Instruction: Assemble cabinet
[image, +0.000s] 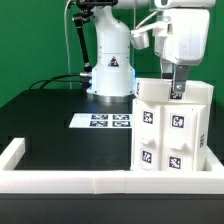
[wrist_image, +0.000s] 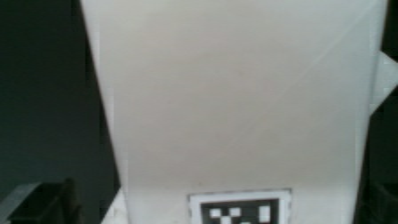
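One cabinet (image: 170, 128) stood upright at the exterior view's right, close against the low white border wall (image: 60, 178), with the marker board (image: 103, 121) well apart on the black table (image: 50, 115). My gripper (image: 178, 92) sat at its top edge; the fingers had not closed on it. On the wrist view a white face and one tag (wrist_image: 238, 211) filled the picture. I judged it light, stiff and slick; the thick top looked the best hold.

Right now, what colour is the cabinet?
White, with black-and-white square tags; the cabinet shows best in the exterior view.
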